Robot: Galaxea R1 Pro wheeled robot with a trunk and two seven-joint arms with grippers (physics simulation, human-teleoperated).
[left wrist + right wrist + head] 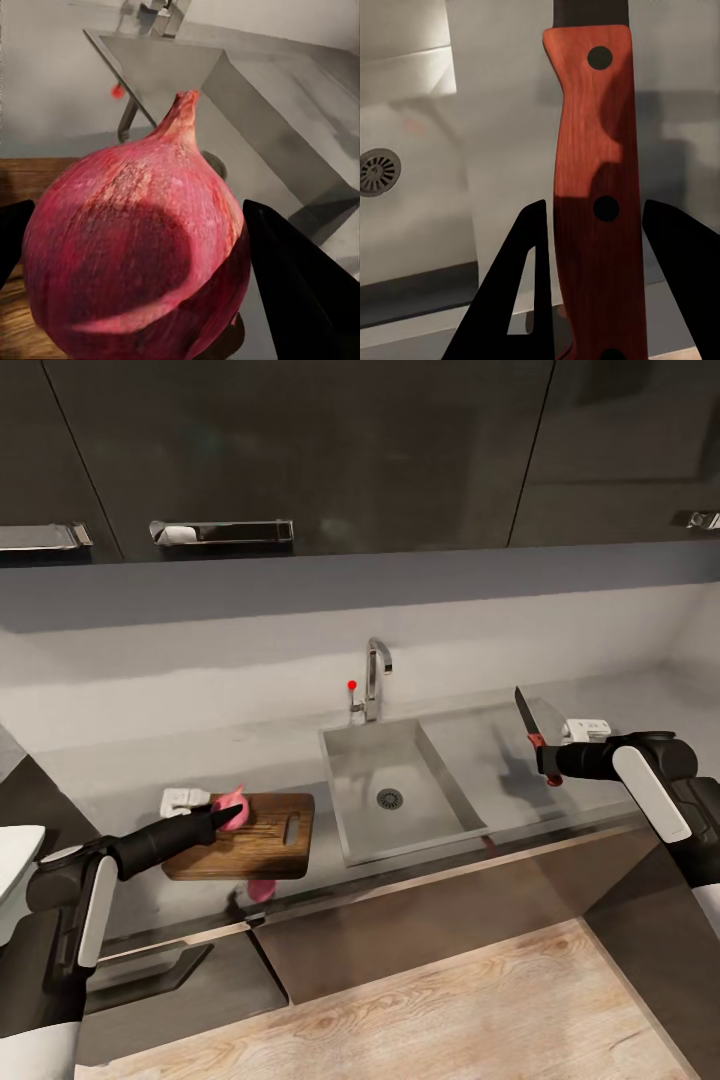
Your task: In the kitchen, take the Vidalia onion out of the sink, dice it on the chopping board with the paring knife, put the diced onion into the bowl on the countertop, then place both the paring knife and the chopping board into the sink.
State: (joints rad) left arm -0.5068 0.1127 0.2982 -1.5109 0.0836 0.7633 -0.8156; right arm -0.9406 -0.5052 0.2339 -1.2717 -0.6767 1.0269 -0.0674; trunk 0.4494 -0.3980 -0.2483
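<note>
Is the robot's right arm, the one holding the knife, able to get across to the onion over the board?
Probably yes. The right gripper holds the paring knife right of the sink; only that open basin separates it from the onion in the left gripper.

The grey desk (pixel 120 770) is running along under the dark wall cabinets, with the steel sink (pixel 440 785) sitting sunk into its middle. To the left of the sink, the chopping board (pixel 270 840) is lying flat near the front edge, its handle slot facing the basin. A small white object (pixel 183 799) is resting just behind the board's far corner. Another white object (pixel 585 728) is lying on the desk to the right of the sink.
</note>
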